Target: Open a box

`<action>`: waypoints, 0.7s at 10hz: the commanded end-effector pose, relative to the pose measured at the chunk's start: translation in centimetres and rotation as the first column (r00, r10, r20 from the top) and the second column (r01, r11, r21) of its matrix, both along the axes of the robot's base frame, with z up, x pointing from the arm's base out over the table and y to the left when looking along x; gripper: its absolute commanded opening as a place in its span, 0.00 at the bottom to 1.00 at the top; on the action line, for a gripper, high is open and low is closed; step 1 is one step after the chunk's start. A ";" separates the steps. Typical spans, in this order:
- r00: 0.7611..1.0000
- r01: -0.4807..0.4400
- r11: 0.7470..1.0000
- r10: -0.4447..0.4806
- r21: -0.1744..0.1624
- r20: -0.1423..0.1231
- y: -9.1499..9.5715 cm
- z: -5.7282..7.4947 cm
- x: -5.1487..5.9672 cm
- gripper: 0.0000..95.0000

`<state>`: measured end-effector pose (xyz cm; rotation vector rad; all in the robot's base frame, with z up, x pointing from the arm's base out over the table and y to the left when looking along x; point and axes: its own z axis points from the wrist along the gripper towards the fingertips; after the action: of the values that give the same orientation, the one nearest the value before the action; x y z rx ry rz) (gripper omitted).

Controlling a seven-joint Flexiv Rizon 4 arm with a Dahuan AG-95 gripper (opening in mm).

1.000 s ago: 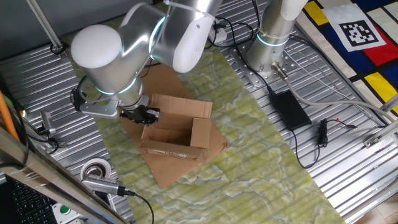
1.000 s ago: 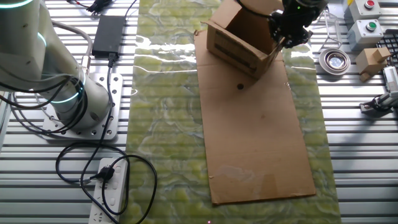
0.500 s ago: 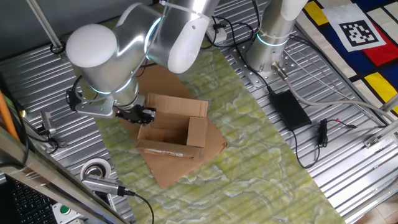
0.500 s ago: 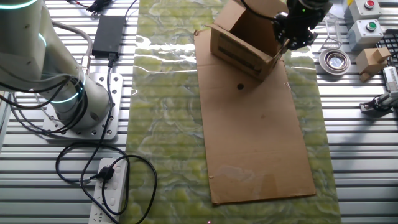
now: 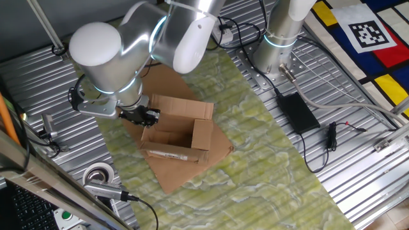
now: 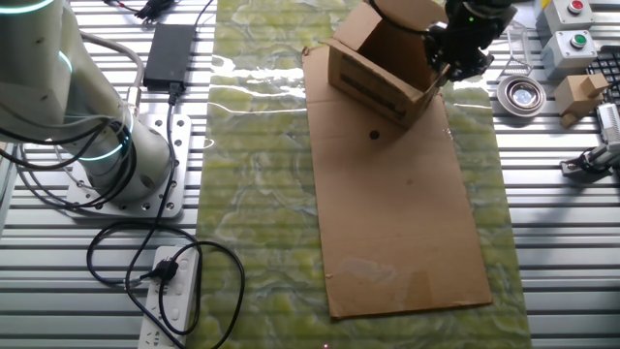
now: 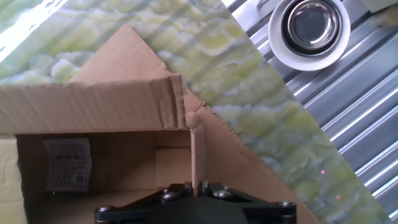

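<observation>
The box (image 5: pixel 176 135) is a small brown cardboard one standing on a flat cardboard sheet, its top flaps raised and its inside showing. It stands at the sheet's far end in the other fixed view, box (image 6: pixel 376 66). My gripper (image 5: pixel 146 117) is at the box's left side, shut on one upright flap. From the hand view, that flap's thin edge (image 7: pixel 198 152) runs straight down between the fingers of the gripper (image 7: pixel 198 185). A white label (image 7: pixel 67 163) shows inside the box (image 7: pixel 93 106). The gripper (image 6: pixel 449 64) pinches the flap at the box's left corner.
The large cardboard sheet (image 6: pixel 402 204) lies on a green mat (image 5: pixel 255 160). A metal bowl inside a white bowl lies close to the box on the ribbed metal table, metal bowl (image 7: pixel 309 28). A black power adapter (image 5: pixel 296 112) and cables lie to the right. The arm's base (image 6: pixel 107 155) stands nearby.
The gripper has drawn the held flap, and the box with it, slightly leftward in the one fixed view. The grip stays the same.
</observation>
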<state>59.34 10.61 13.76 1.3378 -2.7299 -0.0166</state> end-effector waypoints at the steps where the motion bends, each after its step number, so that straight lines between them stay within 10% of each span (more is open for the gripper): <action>1: 1.000 0.002 1.000 -0.002 -0.003 -0.012 0.0 0.3 0.0 0.60; 7: 0.997 0.019 1.000 -0.017 0.018 -0.074 0.5 3.6 -0.2 0.60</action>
<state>58.95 11.05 17.50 1.2895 -2.6876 -0.0942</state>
